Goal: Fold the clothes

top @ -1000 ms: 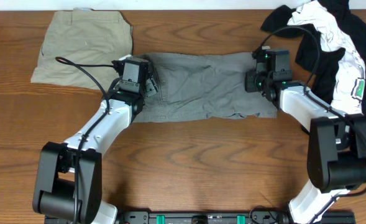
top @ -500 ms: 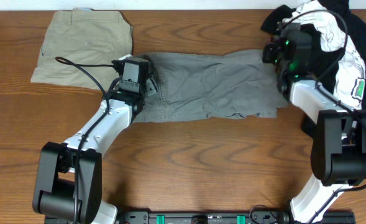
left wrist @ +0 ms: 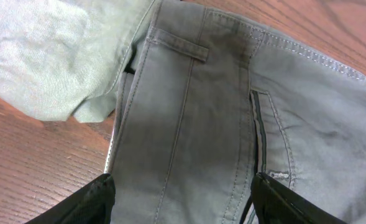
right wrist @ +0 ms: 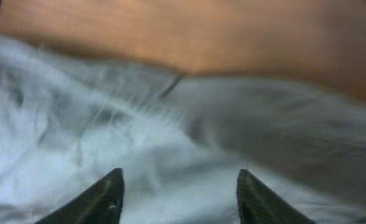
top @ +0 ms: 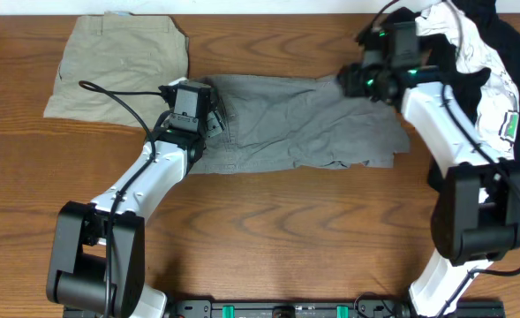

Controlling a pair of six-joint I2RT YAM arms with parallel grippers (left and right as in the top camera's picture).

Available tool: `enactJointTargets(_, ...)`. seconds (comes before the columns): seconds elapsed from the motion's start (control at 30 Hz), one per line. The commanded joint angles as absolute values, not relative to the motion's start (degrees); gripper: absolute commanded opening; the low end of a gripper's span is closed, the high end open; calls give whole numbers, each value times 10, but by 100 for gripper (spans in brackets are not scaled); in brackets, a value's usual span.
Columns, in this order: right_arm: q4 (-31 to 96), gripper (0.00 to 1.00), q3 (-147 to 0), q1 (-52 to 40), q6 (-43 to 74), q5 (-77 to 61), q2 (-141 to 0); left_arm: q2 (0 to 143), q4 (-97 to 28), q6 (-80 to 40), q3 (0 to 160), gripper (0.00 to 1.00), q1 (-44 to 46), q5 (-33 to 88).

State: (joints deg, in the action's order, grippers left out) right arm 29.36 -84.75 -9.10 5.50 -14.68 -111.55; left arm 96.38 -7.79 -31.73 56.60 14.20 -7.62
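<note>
The mid-grey shorts lie spread flat across the middle of the table, waistband to the left. My left gripper hovers open over the waistband end. In the left wrist view its gripper straddles the waistband, with a belt loop and a pocket slit showing. My right gripper is over the shorts' upper right edge. The right wrist view is blurred, but there the gripper stands open with only grey cloth below and nothing between its jaws.
Beige khaki shorts lie folded at the back left, touching the grey shorts' corner. A heap of black garments and a white shirt sits at the back right, close behind my right arm.
My right gripper, shut on the shorts' right end, pulled it out toward the back right, then opened and swung left. The right end now lies spread wider. The left arm stayed still.
</note>
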Motion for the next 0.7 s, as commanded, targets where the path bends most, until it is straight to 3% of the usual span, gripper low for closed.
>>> enactJointTargets(0.0, 321, 60, -853, -102, 42, -153, -1148, 965, -81, -320, 564, 72, 142, -75)
enactJointTargets(0.3, 325, 46, -853, -101, 40, -119, -1192, 972, -81, -320, 564, 72, 142, -75)
enactJointTargets(0.67, 90, 48, -855, -98, 32, -28, -1245, 983, -81, -320, 564, 72, 142, -75)
